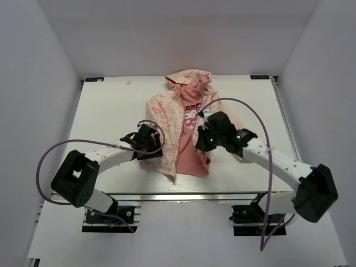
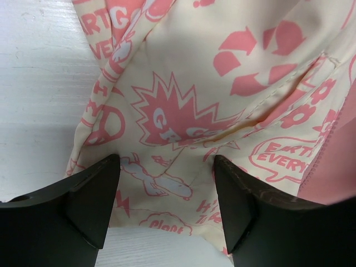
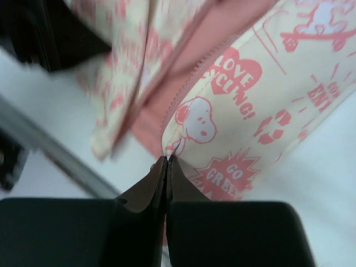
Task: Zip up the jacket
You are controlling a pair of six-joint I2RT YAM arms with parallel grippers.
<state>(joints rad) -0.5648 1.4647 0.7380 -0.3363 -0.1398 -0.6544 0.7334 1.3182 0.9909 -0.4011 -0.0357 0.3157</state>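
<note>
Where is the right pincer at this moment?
In the top view, the right pincer sits right of centre over the jacket, shut on the lower end of its zipper edge, opposite the left pincer.

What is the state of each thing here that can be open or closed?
jacket: unzipped, front spread open, flat on the table.
zipper: undone, halves apart.
left gripper: jaws open, over the jacket's cream panel.
right gripper: jaws shut, at the zipper edge's bottom corner.

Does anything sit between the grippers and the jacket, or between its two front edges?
Nothing visible. The left gripper is open right over the jacket, the right gripper is shut on its hem corner by the zipper; only pink lining lies between the edges.
</note>
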